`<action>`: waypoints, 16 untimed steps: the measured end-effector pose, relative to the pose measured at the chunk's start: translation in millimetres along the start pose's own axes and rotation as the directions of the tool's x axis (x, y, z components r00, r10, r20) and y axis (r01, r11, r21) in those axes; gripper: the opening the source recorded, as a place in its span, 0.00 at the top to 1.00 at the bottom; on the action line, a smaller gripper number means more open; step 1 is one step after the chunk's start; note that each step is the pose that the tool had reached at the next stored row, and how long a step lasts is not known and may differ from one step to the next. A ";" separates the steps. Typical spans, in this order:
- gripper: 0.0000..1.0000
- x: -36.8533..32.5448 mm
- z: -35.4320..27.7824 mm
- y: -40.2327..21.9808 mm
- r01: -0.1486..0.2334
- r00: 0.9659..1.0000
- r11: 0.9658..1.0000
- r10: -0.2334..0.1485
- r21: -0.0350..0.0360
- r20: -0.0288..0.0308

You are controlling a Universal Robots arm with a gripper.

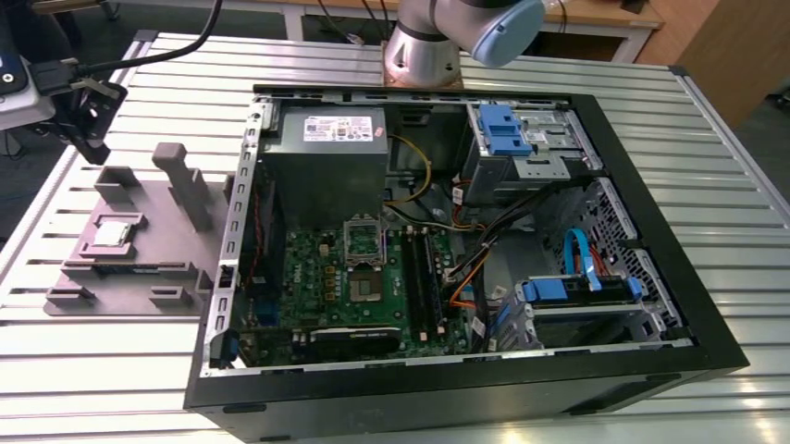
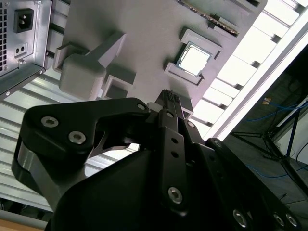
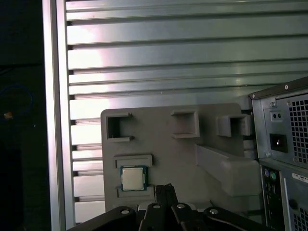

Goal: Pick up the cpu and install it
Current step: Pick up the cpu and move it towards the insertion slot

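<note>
Table [image 1: 722, 199] carries the open case [image 1: 432, 407]. In the exterior view, the tray [image 1: 154, 248] sits at the case's 9 o'clock. Gripper [image 1: 94, 148] hangs over the tray's far edge, pointing down. Both wrist views show its fingers together, holding nothing. Cpu [image 1: 115, 233] lies flat in its tray recess, at 6 o'clock from the gripper and not touching it. Being square, it has no long axis.

Looking into a robotics lab or test workshop. Showing a slatted metal workbench [image 1: 691, 120] carrying an opened desktop computer [image 1: 494, 398] and a grey plastic parts tray [image 1: 161, 245], a robot arm's base [image 1: 426, 51] standing at the bench's edge, wooden desks [image 1: 611, 18] lining the background.
</note>
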State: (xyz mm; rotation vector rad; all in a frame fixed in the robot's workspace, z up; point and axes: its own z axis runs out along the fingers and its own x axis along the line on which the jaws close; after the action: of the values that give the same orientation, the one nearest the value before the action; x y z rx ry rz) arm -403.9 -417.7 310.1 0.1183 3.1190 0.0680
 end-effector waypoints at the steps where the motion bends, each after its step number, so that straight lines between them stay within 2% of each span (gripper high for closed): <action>1: 0.89 0.3 0.0 0.0 0.000 1.000 1.000 0.000 0.000 0.000; 16: 0.89 2.3 4.1 -0.3 0.000 1.000 1.000 0.000 0.000 0.000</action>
State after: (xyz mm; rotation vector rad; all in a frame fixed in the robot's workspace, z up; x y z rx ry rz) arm -406.1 -417.6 305.9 0.1185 3.1189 0.0678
